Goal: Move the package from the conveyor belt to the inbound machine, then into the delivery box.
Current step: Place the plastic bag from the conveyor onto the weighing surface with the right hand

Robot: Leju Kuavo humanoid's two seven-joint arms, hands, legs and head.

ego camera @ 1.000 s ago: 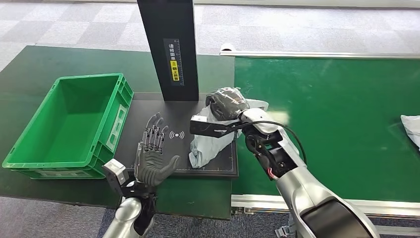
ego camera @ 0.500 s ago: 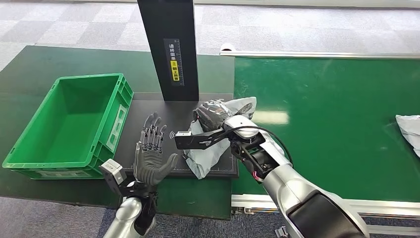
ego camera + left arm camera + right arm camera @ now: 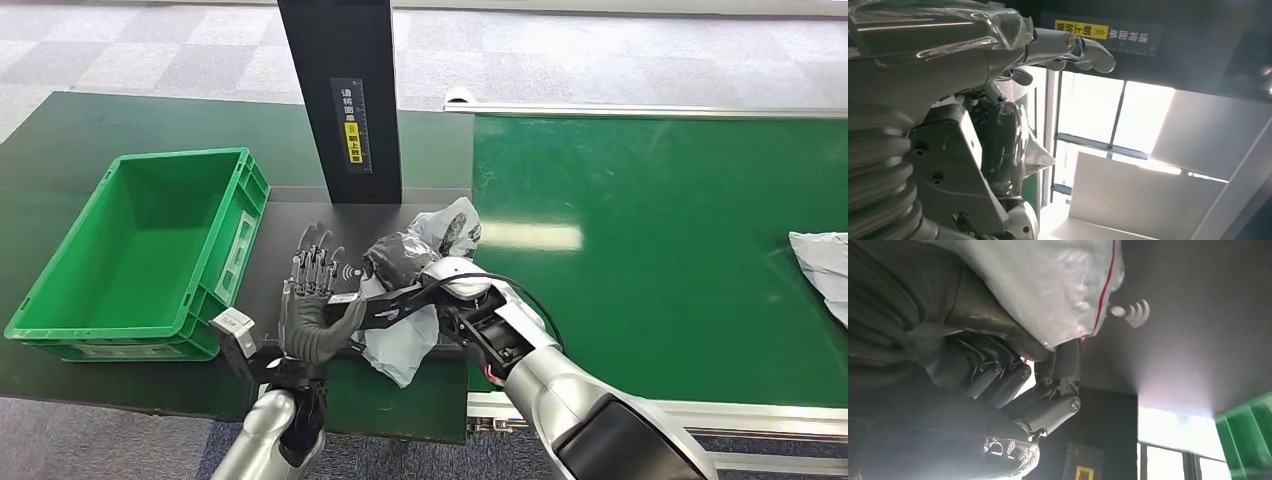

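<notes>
The right hand [image 3: 400, 258] grips a grey plastic package [image 3: 405, 340], its dark fingers clenched around the upper part of the bag while the loose lower part hangs down over the near edge of the black inbound machine [image 3: 300, 215]. A crumpled end of the bag sticks up at about 1 o'clock from the hand. In the right wrist view the package [image 3: 1048, 285] shows as pale wrinkled film with a thin red line along one edge, held just above the machine's dark plate, close to the white wireless mark [image 3: 1133, 311] printed on it.

The left hand [image 3: 312, 305] is released and holds nothing: its palm faces up and its fingers are spread, pointing toward 12 o'clock. It sits just beside the package, at about 9 o'clock from it; whether the two touch cannot be told. In the left wrist view the left hand's fingers [image 3: 1083, 47] reach out straight, with nothing between them.

The machine's black upright post [image 3: 345, 90] rises at 12 o'clock from both hands and bears a yellow label. The green delivery box [image 3: 240, 215] stands on the dark worktop [image 3: 60, 130] at 9 o'clock from the machine, touching its side. The green conveyor belt [image 3: 650, 250] stretches off at 3 o'clock, and a second grey package [image 3: 825, 265] lies at its far right edge.
</notes>
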